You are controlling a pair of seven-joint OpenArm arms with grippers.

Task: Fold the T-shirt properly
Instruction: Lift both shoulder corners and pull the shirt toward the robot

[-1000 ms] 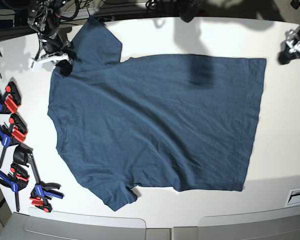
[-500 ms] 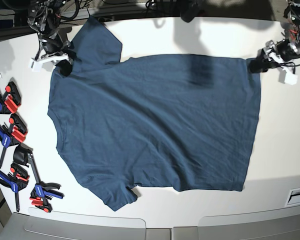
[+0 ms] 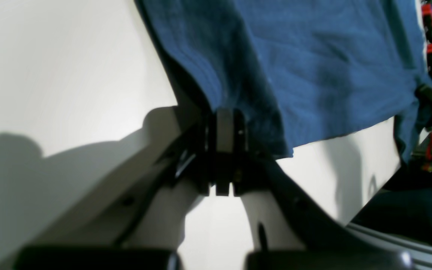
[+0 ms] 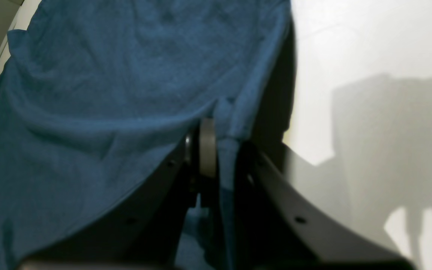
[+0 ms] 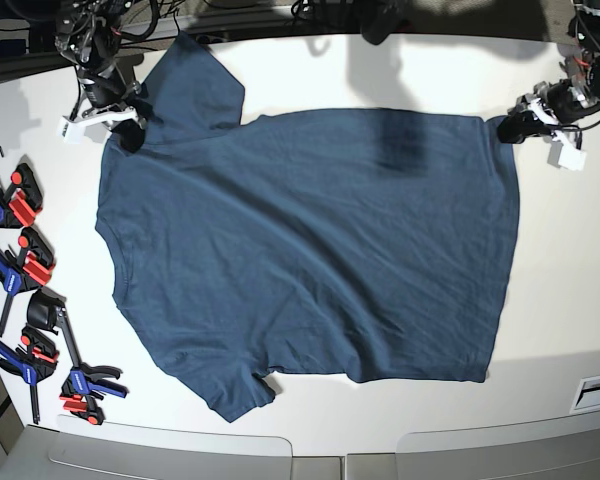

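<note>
Two grippers are pinching cloth, and you can check each from its own wrist camera. Your left gripper [image 5: 510,127] sits at about two o'clock on the table in the base view, its jaws pressed together on the hem corner of the T-shirt [image 5: 310,250]; the left wrist view shows the fabric bunched right at the closed pads. Your right gripper [image 5: 128,128] sits at about ten o'clock, clamped on the shirt's edge just below the sleeve that points toward twelve, with a fold of blue cloth caught between its fingers in the right wrist view.

Outward from both, the T-shirt lies spread flat and wrinkled across the middle of the white table [image 5: 560,250], collar side toward nine o'clock, hem toward three, its second sleeve at about seven.

Along the nine o'clock edge you see a row of blue-and-red clamps [image 5: 25,270]. Dark cables and equipment crowd the twelve o'clock side beyond the table.
</note>
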